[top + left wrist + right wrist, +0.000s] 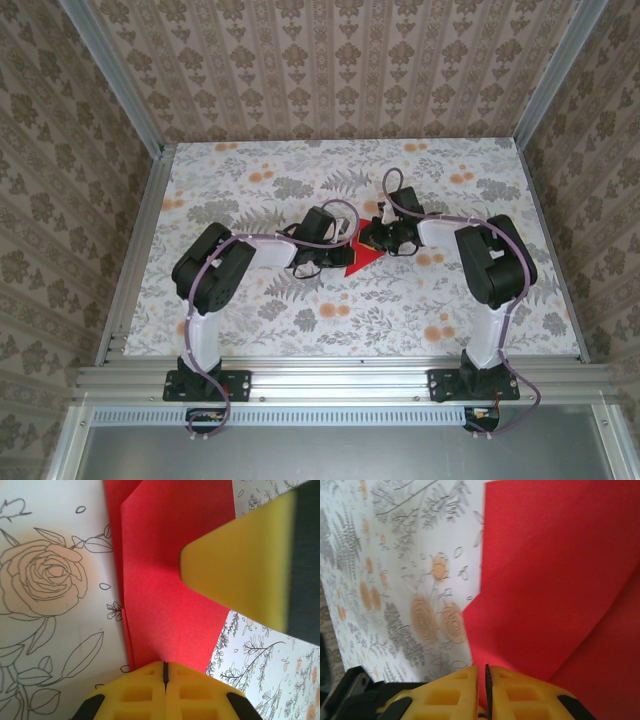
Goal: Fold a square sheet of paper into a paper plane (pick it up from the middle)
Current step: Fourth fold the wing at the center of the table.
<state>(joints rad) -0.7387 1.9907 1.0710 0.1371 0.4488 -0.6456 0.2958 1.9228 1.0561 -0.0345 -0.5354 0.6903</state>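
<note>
A thin bright red paper sheet [366, 259], partly folded into overlapping layers, sits near the middle of the floral-patterned worktop [450, 300]. Both arms reach in to it. From above, the left tool [340, 258] meets the sheet from its 9 o'clock side and the right tool [373, 242] from about 2 o'clock.

In the left wrist view, the left tool's yellow fingers [145, 690] are pressed together on the near edge of the sheet [170, 590], which runs away toward 12 o'clock. A yellow finger [240, 565] of the right tool hangs over it at 2 o'clock.

In the right wrist view, the right tool [484, 672] is slightly open at the sheet [555, 580], with red showing in the narrow slit between its pads. The paper spreads toward 1 o'clock, with bare worktop at 10 o'clock.
</note>
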